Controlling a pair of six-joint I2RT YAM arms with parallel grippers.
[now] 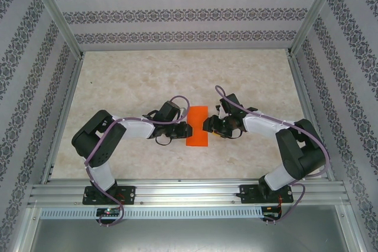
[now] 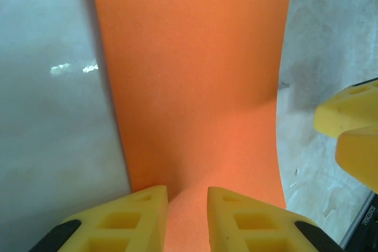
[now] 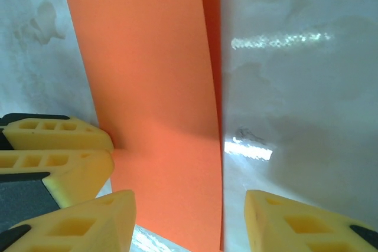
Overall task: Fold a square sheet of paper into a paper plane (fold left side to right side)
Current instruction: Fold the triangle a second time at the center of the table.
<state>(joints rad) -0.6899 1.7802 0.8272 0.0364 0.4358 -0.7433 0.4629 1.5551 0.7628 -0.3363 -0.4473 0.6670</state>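
A: What are the arms built like?
B: Black joints, white link sections, purple cables looping along each.
A: And each claw?
B: The left claw [image 2: 187, 219] and right claw [image 3: 189, 222] have yellow, hollow-celled fingers.

The paper [image 1: 197, 126] lay on the table [image 1: 177, 75] just below the centre of the top view, its long side running up and down the frame. The left gripper [image 1: 186, 129] sat at its left edge, the right gripper [image 1: 206, 124] at its right edge, each arm reaching in from its lower corner. In the left wrist view the paper [image 2: 195, 87] ran from the top centre down between the fingers [image 2: 127, 219]. In the right wrist view it [image 3: 147, 87] filled the left centre, between that gripper's fingers [image 3: 295, 222].
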